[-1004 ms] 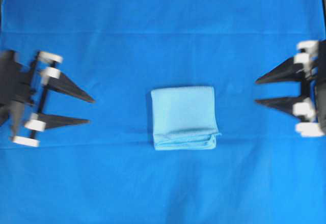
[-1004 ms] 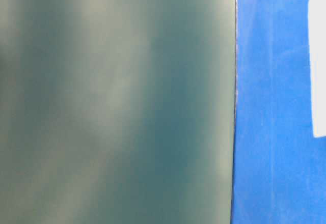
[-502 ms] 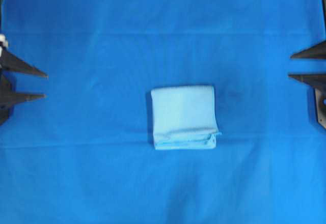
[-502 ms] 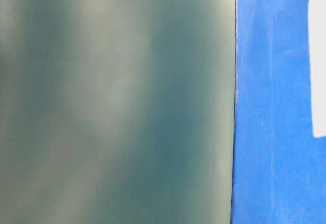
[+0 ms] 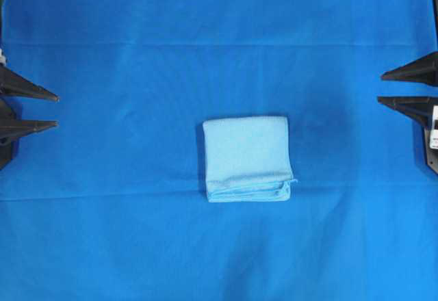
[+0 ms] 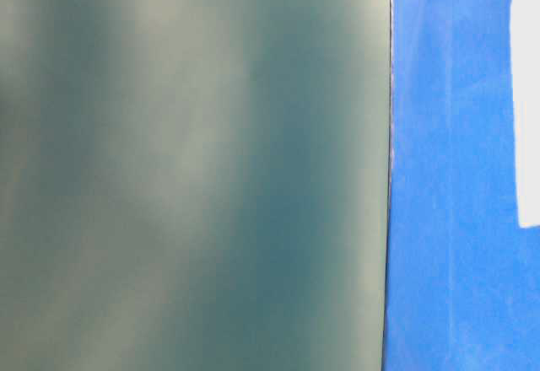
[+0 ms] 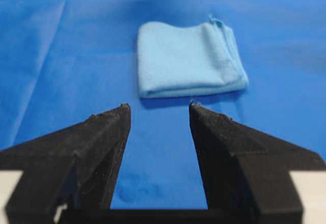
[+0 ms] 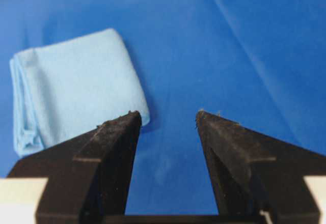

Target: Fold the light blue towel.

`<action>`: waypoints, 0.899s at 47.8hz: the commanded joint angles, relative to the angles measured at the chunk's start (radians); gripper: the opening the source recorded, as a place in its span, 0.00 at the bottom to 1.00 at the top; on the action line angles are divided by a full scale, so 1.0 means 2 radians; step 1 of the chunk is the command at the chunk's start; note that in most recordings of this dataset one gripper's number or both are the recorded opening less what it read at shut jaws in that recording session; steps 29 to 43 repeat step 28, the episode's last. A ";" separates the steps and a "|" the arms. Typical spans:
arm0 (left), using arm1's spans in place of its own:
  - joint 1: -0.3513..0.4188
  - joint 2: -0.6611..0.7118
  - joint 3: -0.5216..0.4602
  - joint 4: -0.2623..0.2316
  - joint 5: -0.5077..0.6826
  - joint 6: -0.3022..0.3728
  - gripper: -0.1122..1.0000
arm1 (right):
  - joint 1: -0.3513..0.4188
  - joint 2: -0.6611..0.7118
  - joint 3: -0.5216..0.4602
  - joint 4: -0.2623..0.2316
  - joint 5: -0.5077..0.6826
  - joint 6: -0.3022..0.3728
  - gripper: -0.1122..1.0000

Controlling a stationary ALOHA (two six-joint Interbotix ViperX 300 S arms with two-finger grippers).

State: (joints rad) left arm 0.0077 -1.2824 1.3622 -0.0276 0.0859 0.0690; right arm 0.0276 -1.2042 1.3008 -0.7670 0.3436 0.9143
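Note:
The light blue towel (image 5: pixel 247 157) lies folded into a small thick square in the middle of the deep blue table covering (image 5: pixel 137 232), its layered loose edges along the near side. It also shows in the left wrist view as the towel (image 7: pixel 186 60) and in the right wrist view as the towel (image 8: pixel 71 89). My left gripper (image 5: pixel 56 111) stands open at the far left edge, well away from the towel. My right gripper (image 5: pixel 380 88) stands open at the far right edge, also apart from it. Nothing is between either pair of fingers.
The table-level view shows only a blurred grey-green surface (image 6: pixel 194 169) beside a strip of the blue covering (image 6: pixel 447 219), with a white patch (image 6: pixel 528 101) at the right edge. Faint creases run across the covering.
Both arms have drawn back from the towel toward the left and right edges, and have shifted only slightly since half a second ago. The towel has stayed put.

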 commanded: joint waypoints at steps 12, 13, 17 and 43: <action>0.002 0.006 -0.005 -0.001 -0.002 -0.001 0.53 | -0.002 0.006 -0.008 0.001 -0.003 0.001 0.59; 0.002 0.007 -0.005 -0.001 -0.002 -0.001 0.53 | -0.002 0.006 -0.007 0.002 -0.003 0.001 0.59; 0.002 0.008 -0.005 -0.001 -0.002 -0.001 0.53 | -0.002 0.006 -0.008 0.002 -0.004 0.001 0.59; 0.002 0.009 -0.004 -0.001 -0.002 -0.001 0.53 | -0.002 0.006 -0.007 0.002 -0.006 0.001 0.59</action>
